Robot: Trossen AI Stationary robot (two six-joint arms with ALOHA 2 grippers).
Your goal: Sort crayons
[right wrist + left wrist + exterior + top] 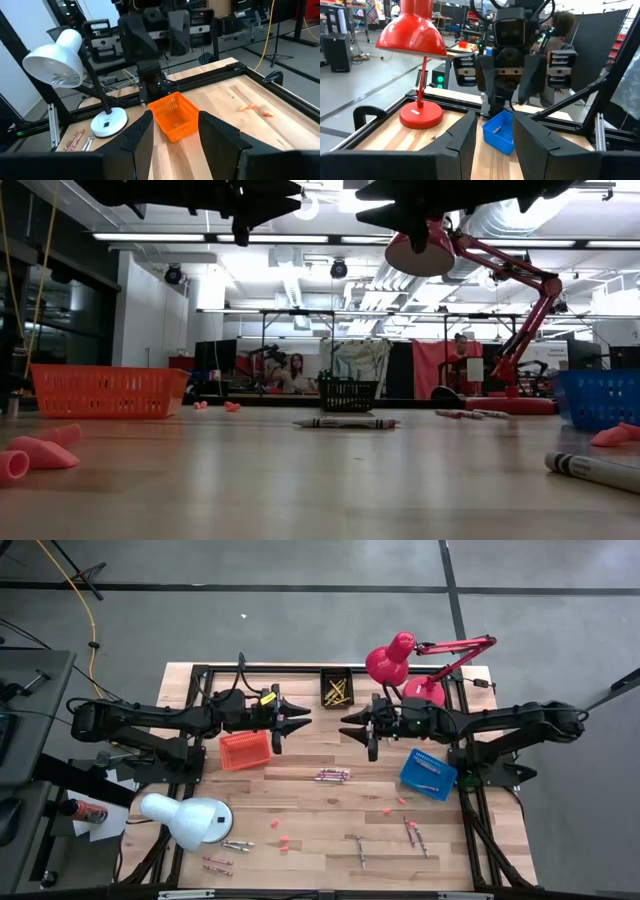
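Both arms hang high over the middle of the table, their grippers facing each other. My left gripper point(303, 721) is open and empty, as its wrist view point(497, 150) shows. My right gripper point(347, 724) is open and empty too point(175, 145). Crayons lie flat on the wood below: a reddish and grey bunch point(332, 775) near the middle, also in the low view point(345, 422); grey ones at the near left point(238, 844) with red ones point(217, 864); grey ones at the near right point(360, 848) and beside them point(415, 835). Yellow crayons fill a black basket point(336, 690).
An orange basket point(245, 750) stands under the left arm, a blue basket point(428, 773) under the right. A white lamp point(185, 820) stands at the near left, a red lamp point(400, 660) at the far right. Pink chips point(284, 840) lie scattered near the front.
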